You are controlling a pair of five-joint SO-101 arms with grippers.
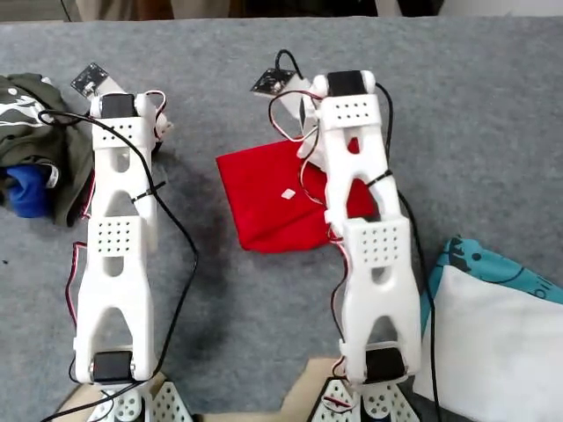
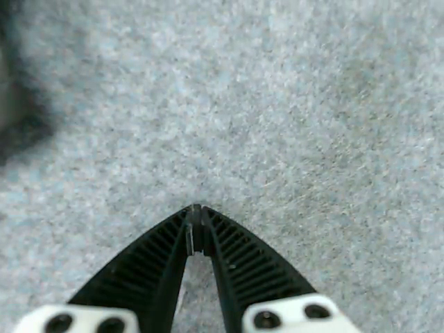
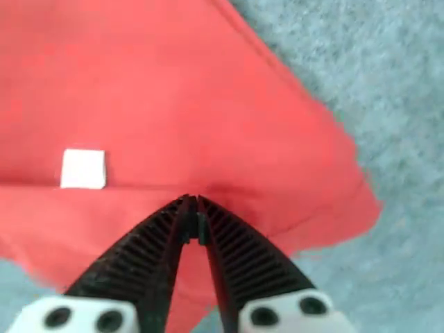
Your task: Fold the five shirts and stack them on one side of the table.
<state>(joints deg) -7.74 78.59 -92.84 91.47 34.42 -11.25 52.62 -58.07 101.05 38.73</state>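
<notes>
The right tool (image 3: 192, 202) is clenched, its tips down on the red shirt (image 1: 264, 198) at a crease just beside a small white tag (image 3: 83, 168); I cannot tell whether a pinch of cloth is caught between them. The left tool (image 2: 195, 208) is also clenched, on nothing, low over the bare grey desk (image 1: 475, 105). The red shirt lies roughly folded near the middle of the desk, under the right arm. A dark heap of shirts (image 1: 35, 141) sits at the left edge, and a white and teal shirt (image 1: 501, 343) lies at the right edge near the corner by the arm bases. The likely trouble is dragging: a clenched tool pressed on the cloth and slid sideways would probably bunch the fold instead of flattening it, and the loose wires on the right arm could snag the shirt's edge. The left arm stands just beside the dark heap, so a swing toward the left edge might topple it. Open room lies along the far edge and between the two arms.
</notes>
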